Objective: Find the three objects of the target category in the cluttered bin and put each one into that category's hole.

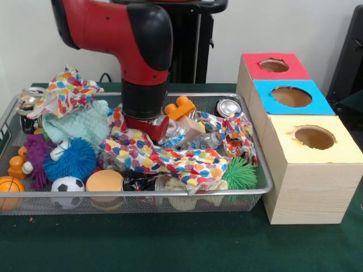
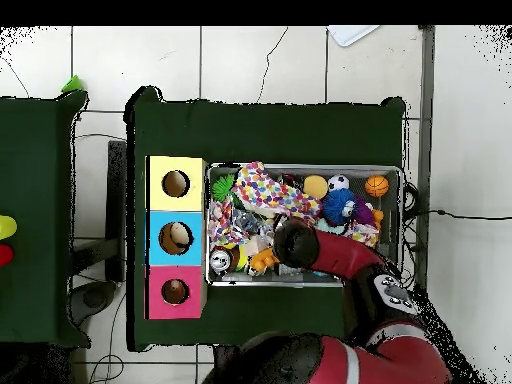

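Observation:
The wire mesh bin (image 1: 170, 194) is full of clutter; it also shows in the overhead view (image 2: 390, 170). My arm reaches down into the bin's middle. The gripper (image 1: 148, 128) is sunk among a dotted cloth (image 1: 164, 156) and mostly hidden by the wrist. An orange-yellow knobbly thing (image 1: 180, 107) lies right beside the wrist, also in the overhead view (image 2: 262, 259); I cannot tell whether it is plush or plastic. No yellow duckling shows. The red-surround hole (image 1: 274, 66) is on the farthest box, and shows in the overhead view (image 2: 176, 291).
Blue-surround hole (image 1: 291, 96) and yellow-surround hole (image 1: 313, 137) sit on the nearer boxes. In the bin: blue spiky ball (image 1: 71, 160), green spiky ball (image 1: 239, 173), soccer ball (image 1: 68, 185), basketball (image 1: 10, 188), teal cloth (image 1: 79, 124), can (image 1: 228, 107), orange bricks (image 1: 17, 165).

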### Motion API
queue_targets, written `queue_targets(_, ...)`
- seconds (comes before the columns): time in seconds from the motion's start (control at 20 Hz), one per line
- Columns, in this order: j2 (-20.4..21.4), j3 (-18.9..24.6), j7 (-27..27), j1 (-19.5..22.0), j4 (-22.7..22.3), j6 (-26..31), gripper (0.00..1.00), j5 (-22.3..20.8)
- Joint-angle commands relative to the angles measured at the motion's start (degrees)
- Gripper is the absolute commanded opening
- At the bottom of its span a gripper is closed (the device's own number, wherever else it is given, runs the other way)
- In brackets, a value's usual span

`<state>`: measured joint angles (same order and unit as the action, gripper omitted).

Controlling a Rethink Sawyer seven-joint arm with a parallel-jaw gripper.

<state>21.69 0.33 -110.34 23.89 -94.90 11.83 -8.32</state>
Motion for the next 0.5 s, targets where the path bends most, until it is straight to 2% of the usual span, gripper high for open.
queue_targets(0.05,-9.5,10.0,-1.5,7.8,-4.0,18.2,0.00,5.3)
queue_targets(0.5,-7.6,13.4,-1.7,10.8,-7.5,19.3,0.00,7.4)
